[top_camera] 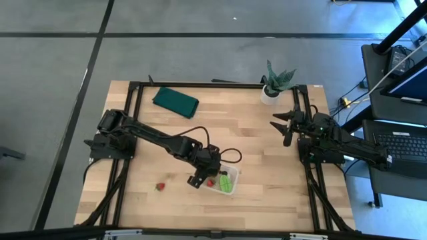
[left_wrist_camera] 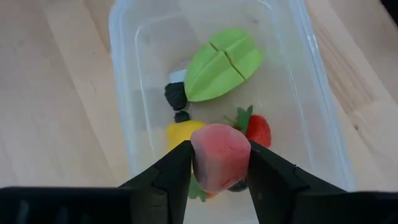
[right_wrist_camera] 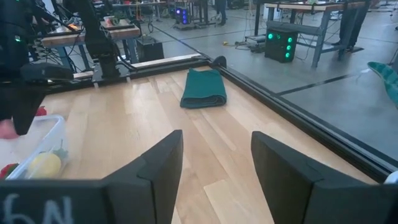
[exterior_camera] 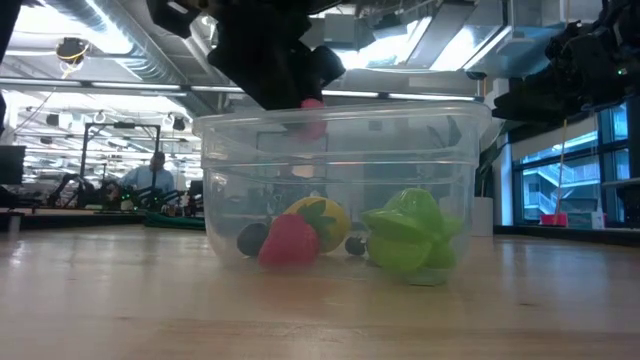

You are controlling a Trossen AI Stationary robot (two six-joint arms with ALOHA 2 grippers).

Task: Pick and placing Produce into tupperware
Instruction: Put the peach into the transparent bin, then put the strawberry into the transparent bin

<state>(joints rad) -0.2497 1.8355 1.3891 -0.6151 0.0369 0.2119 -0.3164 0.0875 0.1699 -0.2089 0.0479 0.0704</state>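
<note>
The clear tupperware tub (top_camera: 231, 176) stands near the table's near edge. In it lie a light green piece (left_wrist_camera: 224, 62), a yellow lemon-like piece (left_wrist_camera: 181, 133), a red strawberry (left_wrist_camera: 259, 129) and three dark berries (left_wrist_camera: 176, 94). My left gripper (left_wrist_camera: 219, 158) hovers over the tub's left end, shut on another red strawberry (left_wrist_camera: 219, 154). A third strawberry (top_camera: 160, 187) lies on the wood left of the tub. My right gripper (top_camera: 285, 125) waits open at the table's right side, touching nothing. My left gripper pinches the red strawberry's sides (left_wrist_camera: 198, 155) between its two fingers, coming from above and pointing down. The strawberry (exterior_camera: 312, 115) is lifted clear, at about the height of the tub's rim, above the pieces on the tub's floor.
A dark green folded cloth (top_camera: 176, 102) lies near the far left part of the table. A spiky plant in a white pot (top_camera: 273, 85) stands at the far edge. Bare wood lies between the tub and the right arm. Laptops (top_camera: 407, 143) sit beyond the right edge.
</note>
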